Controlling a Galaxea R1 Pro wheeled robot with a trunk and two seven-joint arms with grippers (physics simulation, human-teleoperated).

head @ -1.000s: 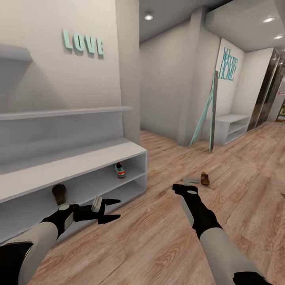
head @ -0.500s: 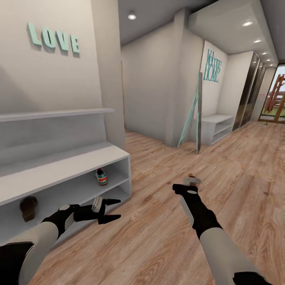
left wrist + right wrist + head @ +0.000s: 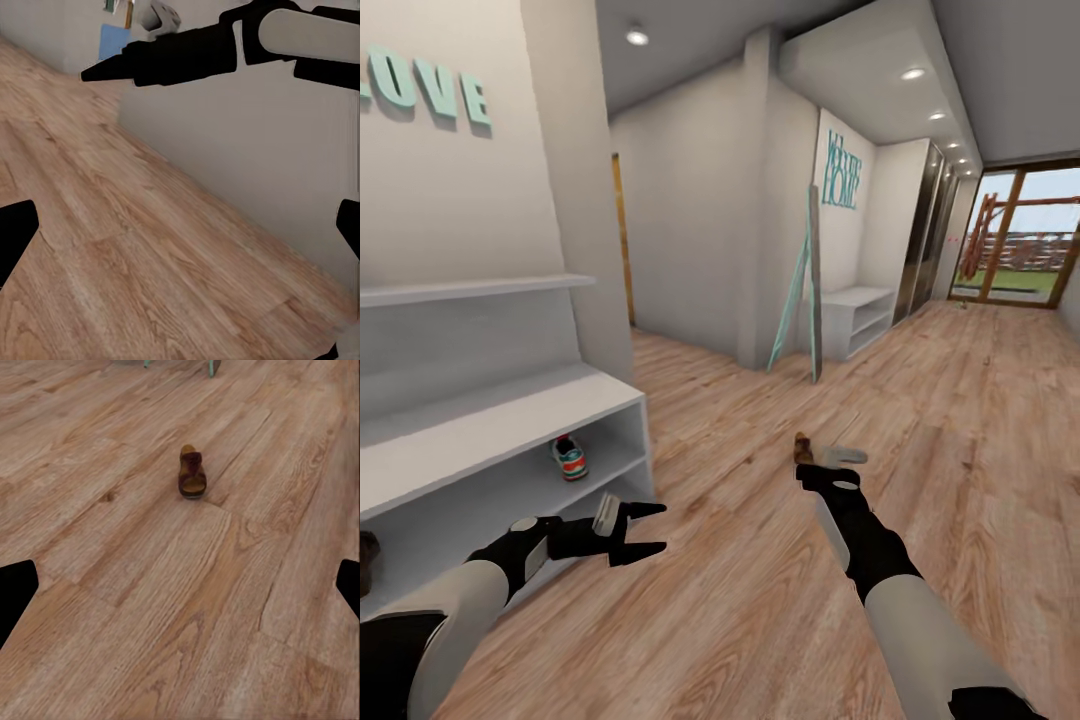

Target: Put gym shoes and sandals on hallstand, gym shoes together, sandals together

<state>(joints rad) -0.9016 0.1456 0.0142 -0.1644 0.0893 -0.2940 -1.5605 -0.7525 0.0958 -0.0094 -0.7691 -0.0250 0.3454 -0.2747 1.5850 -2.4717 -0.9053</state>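
Note:
One gym shoe stands in the upper open shelf of the hallstand at the left. A dark-brown sandal is cut off by the picture's left edge in that same shelf. The other sandal lies on the corridor floor, just beyond my right gripper, which is open and empty. My left gripper hangs open and empty in front of the rack's lower shelf.
A teal-framed mirror stands on the floor ahead, beside a plain low white shelf bench. Glass doors close the corridor's far right end. Wood flooring stretches ahead and to the right.
The head camera has turned right, so the rack, shoe and shelf sandal slide left in the picture. The floor sandal now sits just past my right gripper. Both arms hold their pose.

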